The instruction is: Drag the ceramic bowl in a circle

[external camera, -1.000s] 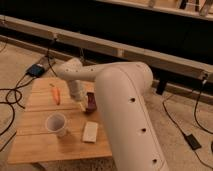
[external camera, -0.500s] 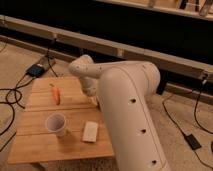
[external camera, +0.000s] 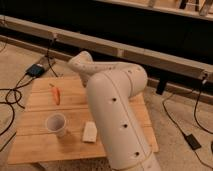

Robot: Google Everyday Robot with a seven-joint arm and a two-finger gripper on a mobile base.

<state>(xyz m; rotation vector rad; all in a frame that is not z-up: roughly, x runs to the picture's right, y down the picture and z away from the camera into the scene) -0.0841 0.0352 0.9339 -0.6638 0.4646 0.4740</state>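
Note:
The ceramic bowl is hidden behind my white arm (external camera: 112,100), which covers the middle and right of the wooden table (external camera: 35,145). The gripper is not in view; it is somewhere behind the arm's thick links, over the table's right half. The arm's far joint (external camera: 82,64) sits above the table's back edge.
A white cup (external camera: 56,124) stands at the table's front left. A flat white block (external camera: 90,131) lies just right of it, close to the arm. An orange object (external camera: 56,94) lies at the back left. Cables and a dark box (external camera: 36,70) lie on the floor.
The arm's near link has swung leftward and now covers the spot where the dark bowl showed one second ago. The cup, block and orange object have not moved.

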